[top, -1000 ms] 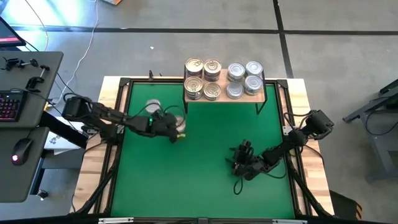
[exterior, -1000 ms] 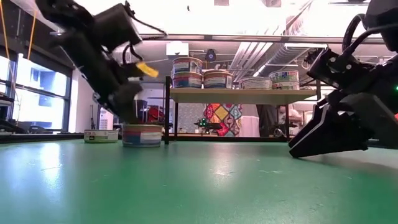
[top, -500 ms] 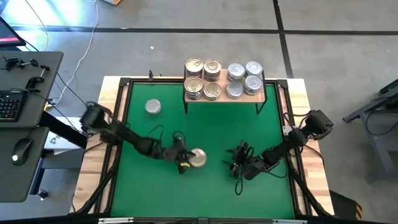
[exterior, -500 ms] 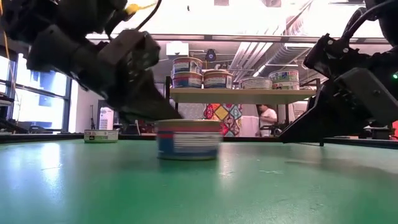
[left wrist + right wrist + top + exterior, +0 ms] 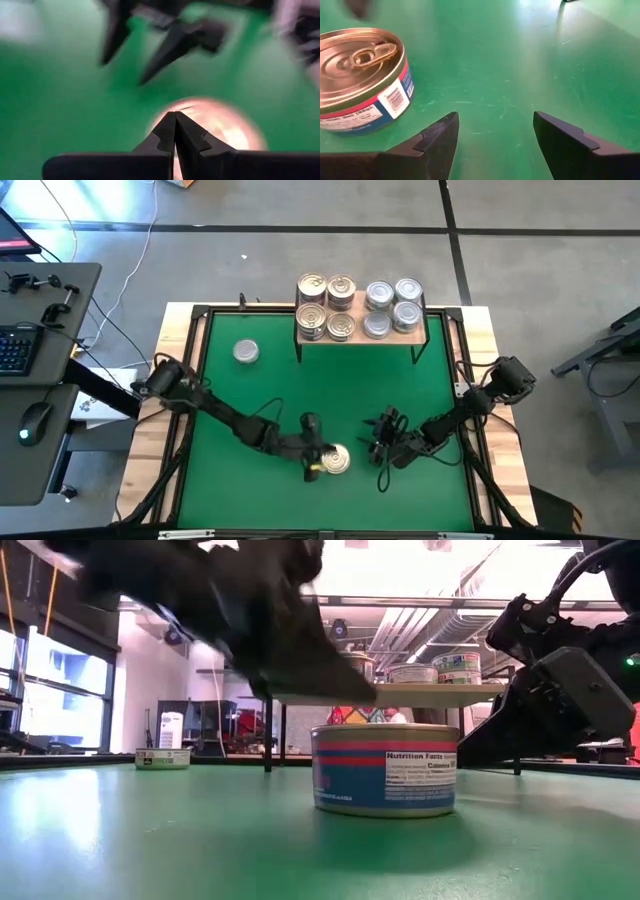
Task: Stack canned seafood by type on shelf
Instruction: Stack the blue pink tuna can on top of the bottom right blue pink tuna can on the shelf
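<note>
Near tin, standing on the green mat: white side panel headed "Nutrition Facts", with "Calories" legible in the low view; finer print below too small to read. Same tin in right wrist view: barcode panel, digits unreadable. Labels on the shelf tins illegible.

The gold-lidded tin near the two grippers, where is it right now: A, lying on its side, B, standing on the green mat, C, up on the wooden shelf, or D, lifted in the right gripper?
B: the gold-lidded tin stands upright on the green mat, beside the open right gripper, with the shut left gripper above it.
</note>
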